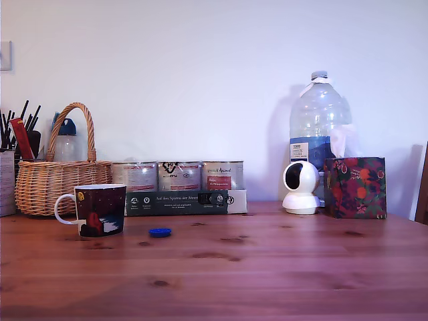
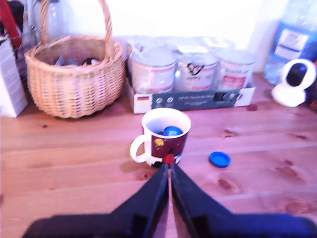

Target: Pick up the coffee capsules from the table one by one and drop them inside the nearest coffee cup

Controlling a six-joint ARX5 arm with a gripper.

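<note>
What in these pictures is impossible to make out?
- Arm and gripper: absent from the exterior view; wrist view shows only the fingers, pressed together.
- Mug interior: exterior view hides it behind the wall; wrist view shows something blue, too blurred to count.
- Tin labels: too small.
- Basket contents: blurred.

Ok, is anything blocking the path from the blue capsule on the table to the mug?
Nothing visible. The blue capsule lies on bare wood beside the mug, apart from it, with open table between. The tins and basket sit farther back.
</note>
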